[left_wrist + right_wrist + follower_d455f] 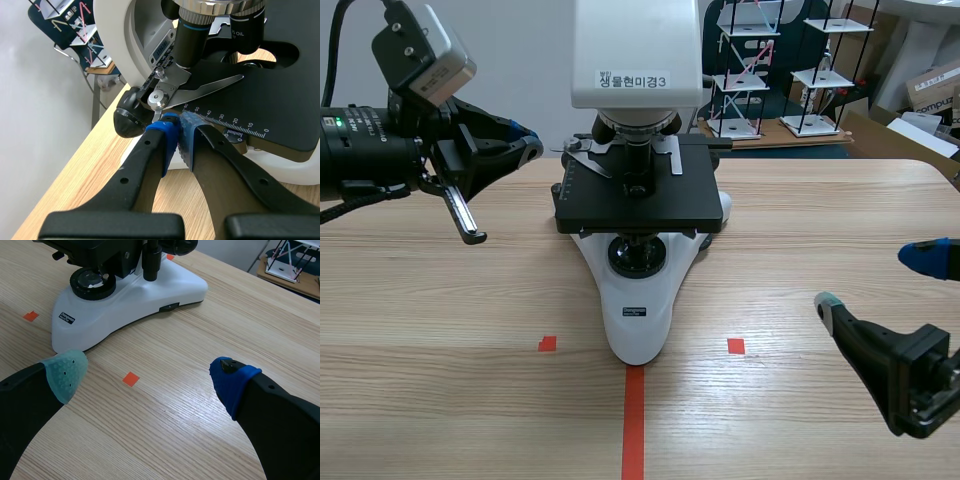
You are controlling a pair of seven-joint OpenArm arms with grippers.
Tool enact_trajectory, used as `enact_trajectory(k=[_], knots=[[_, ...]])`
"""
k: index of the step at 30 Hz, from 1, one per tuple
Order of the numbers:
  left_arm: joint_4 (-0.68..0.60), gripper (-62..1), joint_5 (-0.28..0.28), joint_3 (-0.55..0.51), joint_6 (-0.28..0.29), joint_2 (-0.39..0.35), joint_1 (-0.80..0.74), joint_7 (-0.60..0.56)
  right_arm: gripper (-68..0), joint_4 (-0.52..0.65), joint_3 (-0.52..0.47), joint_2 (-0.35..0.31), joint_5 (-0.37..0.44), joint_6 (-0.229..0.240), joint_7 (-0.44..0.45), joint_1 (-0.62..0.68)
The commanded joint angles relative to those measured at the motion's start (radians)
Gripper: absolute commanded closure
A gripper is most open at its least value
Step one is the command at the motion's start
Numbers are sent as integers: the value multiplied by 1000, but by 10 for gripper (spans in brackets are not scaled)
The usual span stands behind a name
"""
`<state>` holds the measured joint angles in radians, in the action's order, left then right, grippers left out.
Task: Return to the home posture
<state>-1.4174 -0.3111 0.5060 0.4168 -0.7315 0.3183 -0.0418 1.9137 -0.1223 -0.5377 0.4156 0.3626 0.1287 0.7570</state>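
A white microscope [642, 300] with a black stage [670, 205] stands mid-table. My left gripper [527, 141] is held above the table at the stage's left side. In the left wrist view its fingers [166, 136] meet pad to pad, shut on nothing, just short of the stage's ruler edge [240, 125] and slide clip [200, 90]. Low at the right, my right gripper [875, 280] is open over bare table. In the right wrist view it [147, 374] has only wood and a tape square between its pads, with the microscope base [135, 295] ahead of it.
Small wire-and-card tower models [750, 70] stand on a board behind the table, with cardboard boxes [930, 90] at the far right. The table's far edge runs behind the microscope. Bare wood lies to both sides of the base.
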Motion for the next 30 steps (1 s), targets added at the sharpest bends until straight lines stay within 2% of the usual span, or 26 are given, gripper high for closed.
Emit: enact_trajectory(k=[1,6,9,10,14,17,20,25,30], knots=[[-15,-23,-10,0,-5,2,12,-18,-536,16,-2,-2,7,0,12,-9],[-15,-23,-11,-8,-6,-2,-12,-20,-536,16,-2,-2,7,0,11,-9],[-16,-43,-10,-49,-6,-4,-82,-34,-536,16,-2,-2,7,0,11,-9],[-16,-78,-10,-74,-6,-4,-114,-53,-536,16,-2,-2,7,0,12,-9],[-17,-303,-14,-204,-5,-3,-265,-159,-536,16,-2,-2,7,0,11,-9],[-17,-447,-46,-301,-5,-3,-378,-225,-536,16,-2,-2,7,0,11,-9],[-20,-534,-98,-392,-5,3,-493,-301,-536,16,-2,-2,7,0,11,-9],[-88,-557,-119,-509,-3,9,-675,-332,-536,16,-2,-2,7,0,11,-9],[-201,-591,-114,-624,-4,107,-830,-333,-536,16,-2,-2,7,0,11,-9]])
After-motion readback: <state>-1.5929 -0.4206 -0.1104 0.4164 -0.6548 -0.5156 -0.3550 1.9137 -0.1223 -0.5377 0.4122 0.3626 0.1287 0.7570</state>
